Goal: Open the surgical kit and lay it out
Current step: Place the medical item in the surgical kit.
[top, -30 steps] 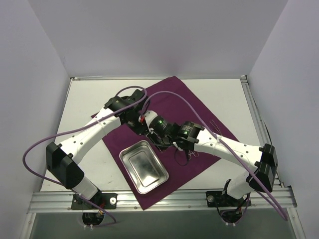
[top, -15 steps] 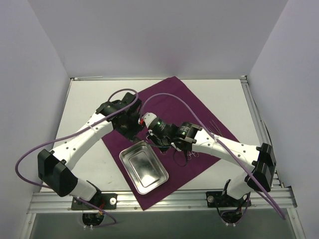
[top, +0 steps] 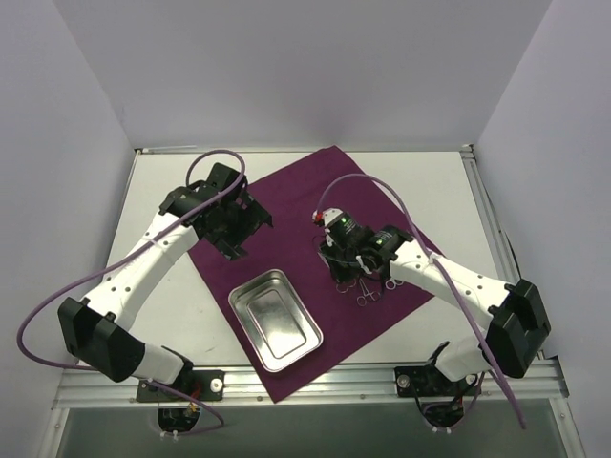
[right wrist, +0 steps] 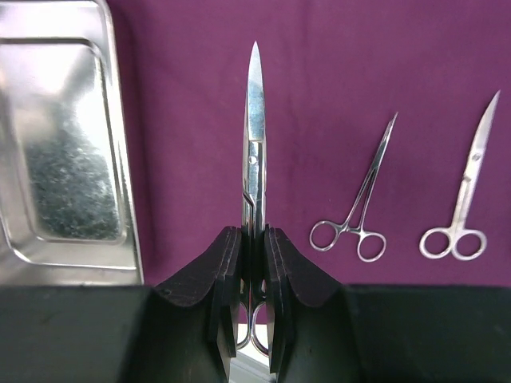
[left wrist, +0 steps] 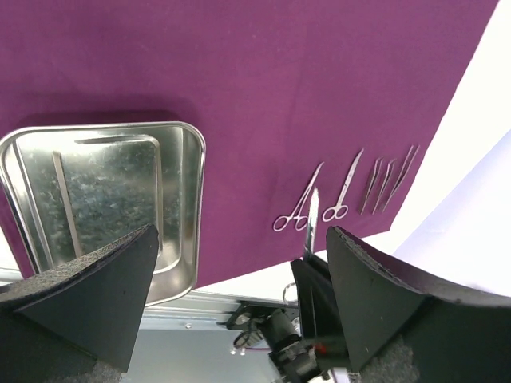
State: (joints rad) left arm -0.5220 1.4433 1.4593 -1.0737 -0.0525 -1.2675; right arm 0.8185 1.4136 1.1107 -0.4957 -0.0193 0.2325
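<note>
The purple cloth [top: 315, 191] lies opened out flat on the table [top: 430, 181], one corner toward the arm bases. The steel tray [top: 275, 318] sits on the cloth's near-left part, with nothing visible in it.

Right of the tray, the right gripper [right wrist: 254, 237] is pinched on a pair of straight scissors [right wrist: 253, 120] just above the ring handles. The blades are closed and point away from the gripper over bare cloth beside the tray's long side.

Farther right of the tray, a ring-handled clamp [right wrist: 373, 169] and a smaller pair of scissors [right wrist: 473, 169] lie side by side on the cloth, apart from each other. Beyond them, near the cloth's edge, lie some slim straight tools [left wrist: 372, 187].

The left gripper [left wrist: 241, 239] hangs above the cloth on the tray's far-left side — fingers spread wide, holding nothing.
</note>
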